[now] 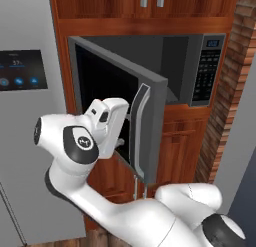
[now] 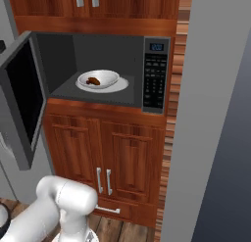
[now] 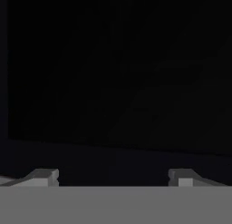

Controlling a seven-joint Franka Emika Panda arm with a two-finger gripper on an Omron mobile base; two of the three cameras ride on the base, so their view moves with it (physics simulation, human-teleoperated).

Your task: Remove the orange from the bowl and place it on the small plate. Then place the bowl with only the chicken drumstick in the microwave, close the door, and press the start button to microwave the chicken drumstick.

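Note:
The microwave (image 2: 156,74) stands open. Inside it, the bowl (image 2: 109,75) rests on the white round disc (image 2: 120,85) and holds the chicken drumstick (image 2: 92,81). The door (image 1: 115,86) is swung out to the left, with its curved silver handle (image 1: 141,126) at the free edge. In the hand view my gripper (image 3: 113,178) is open, its fingertips (image 3: 45,177) wide apart and close to the door's dark window (image 3: 118,82), with nothing between them. In the left base view my hand (image 1: 107,122) is up against the outer face of the door, left of the handle. The orange and the small plate are out of view.
A grey fridge (image 1: 25,116) with a blue display stands left of the microwave. Brown wooden cabinets (image 2: 117,157) sit below and above it. A brick wall (image 1: 227,91) and a grey panel (image 2: 211,113) close off the right side.

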